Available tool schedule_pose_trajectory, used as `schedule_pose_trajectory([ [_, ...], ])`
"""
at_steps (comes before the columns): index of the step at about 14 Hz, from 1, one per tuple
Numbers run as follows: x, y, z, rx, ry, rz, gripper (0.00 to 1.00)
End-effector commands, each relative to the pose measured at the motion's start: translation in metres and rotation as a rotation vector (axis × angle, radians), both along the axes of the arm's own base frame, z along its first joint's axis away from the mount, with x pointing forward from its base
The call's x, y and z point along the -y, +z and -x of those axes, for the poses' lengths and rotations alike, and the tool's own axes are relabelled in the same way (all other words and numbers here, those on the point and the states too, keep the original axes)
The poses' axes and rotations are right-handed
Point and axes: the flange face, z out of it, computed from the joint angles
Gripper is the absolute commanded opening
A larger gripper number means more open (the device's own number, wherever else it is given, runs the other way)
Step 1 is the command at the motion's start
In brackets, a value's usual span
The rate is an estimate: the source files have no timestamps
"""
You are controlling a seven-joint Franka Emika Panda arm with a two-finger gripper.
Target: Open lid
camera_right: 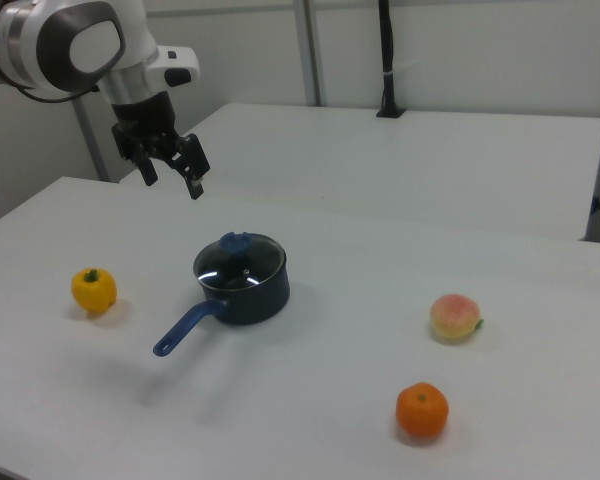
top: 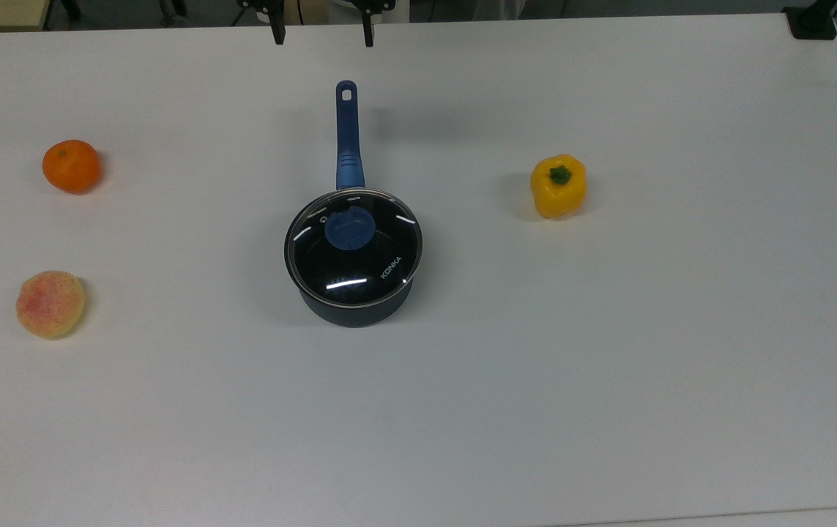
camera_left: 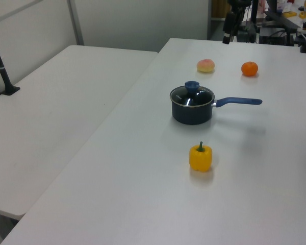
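Watching round clear glass lid with metal rim [top: 354, 247], seated on dark blue saucepan [camera_right: 242, 285] at centre of top view, blue centre knob [top: 348, 228] offset toward upper left of glass. My two-finger gripper [camera_right: 170, 168] hangs high, upper left of right view, spread wide, empty. Risks I see: off-centre descent glances off knob; slick glass slips; pan drags along white table [top: 608, 366]; tilted lift catches rim. Yellow bell pepper [top: 558, 186] well apart.

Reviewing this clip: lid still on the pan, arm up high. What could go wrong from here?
The open gripper hangs well above the table, off to the handle side of the lid, so a misaligned descent could strike glass rather than the blue knob. The saucepan stands loose on the table; a tilted pull might drag it along.
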Motion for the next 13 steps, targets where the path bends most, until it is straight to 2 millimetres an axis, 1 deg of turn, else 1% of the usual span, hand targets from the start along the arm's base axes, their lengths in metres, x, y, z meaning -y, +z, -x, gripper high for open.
schedule_pose_trajectory([
  [1,-0.008,-0.003,0.007,-0.007,-0.018,-0.014,1.00],
  [6,-0.007,-0.002,0.009,-0.024,-0.014,-0.012,1.00],
  [7,-0.005,-0.006,0.008,-0.029,-0.008,-0.010,1.00],
  [9,-0.009,-0.012,0.005,-0.039,0.031,-0.004,1.00],
  [10,-0.010,-0.020,-0.001,-0.050,0.032,-0.002,1.00],
  [11,-0.011,-0.023,-0.006,-0.055,0.031,-0.002,1.00],
  [12,-0.015,-0.025,-0.014,-0.053,0.032,-0.001,1.00],
  [13,-0.019,-0.029,-0.018,-0.058,0.034,0.000,1.00],
])
